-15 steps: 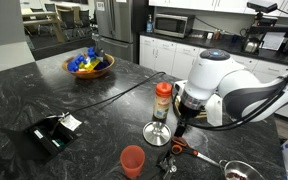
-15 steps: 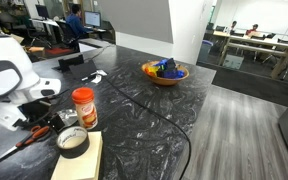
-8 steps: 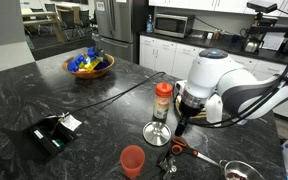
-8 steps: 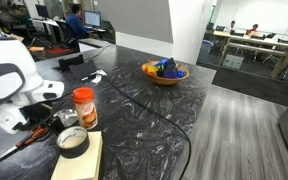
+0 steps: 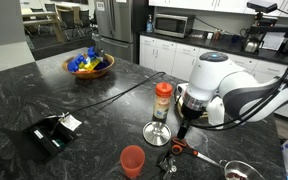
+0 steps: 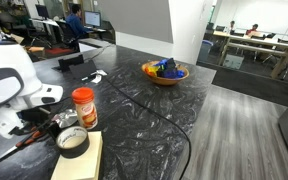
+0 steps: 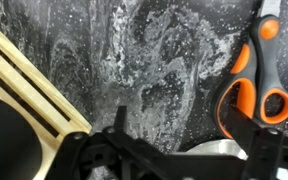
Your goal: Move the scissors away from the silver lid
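The scissors (image 7: 254, 80), with orange-red handles and short metal blades, lie on the dark speckled counter at the right of the wrist view. In an exterior view they lie (image 5: 180, 147) just beside the silver lid (image 5: 157, 132), which stands with its knob up. My gripper (image 5: 181, 128) hangs low over the scissors, next to the lid. In the wrist view my gripper (image 7: 189, 142) is open and empty, its right finger over the scissors' handle. A pale silver edge (image 7: 219, 150) shows between the fingers. The scissors (image 6: 32, 136) and the lid (image 6: 60, 119) also show in an exterior view.
An orange-capped spice jar (image 5: 162, 100) stands behind the lid. A red cup (image 5: 132, 160), a dark clump (image 5: 167, 163) and a rimmed bowl-like thing with a thin handle (image 5: 234, 170) lie near the front edge. A wooden board (image 7: 24, 80), a fruit bowl (image 5: 89, 65) and a black device (image 5: 52, 133) are nearby.
The arm has shifted slightly, with the gripper a little lower over the scissors. The scissors and the lid have not moved.
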